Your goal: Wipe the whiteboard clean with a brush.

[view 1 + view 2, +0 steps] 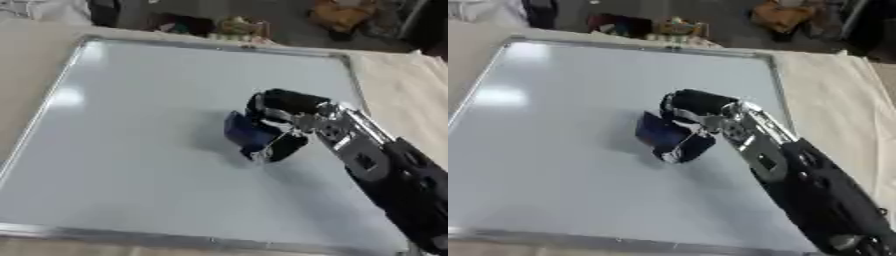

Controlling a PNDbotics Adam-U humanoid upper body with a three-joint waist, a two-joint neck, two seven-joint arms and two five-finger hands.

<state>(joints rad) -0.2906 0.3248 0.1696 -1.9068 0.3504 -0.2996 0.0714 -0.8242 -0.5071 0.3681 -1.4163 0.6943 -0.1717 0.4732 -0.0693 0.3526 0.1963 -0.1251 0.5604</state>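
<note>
- Your right hand (284, 122) sits over the middle of the whiteboard (131, 150), a bit right of centre; its arm comes in from the lower right corner.
- Its fingers (289, 100) and thumb are curled round the brush (248, 131), a dark blue block; it's gripped, not just pushed.
- The brush sticks out to the left of the hand, and its lower edge looks down on the board surface. You can't confirm actual contact from the head views; a shadow lies just left of and under it.
- The board lies flat on the table (411, 95), askew in view, with its silver frame visible on all four sides. The table is covered in a beige cloth.
- The board surface reads pale grey with a light glare patch near the left edge. You can't make out any marker marks on it.
- Your left hand doesn't show in either eye view.
- Clutter (785, 15) sits past the far edge of the table, well apart from the board; too blurred to identify.
</note>
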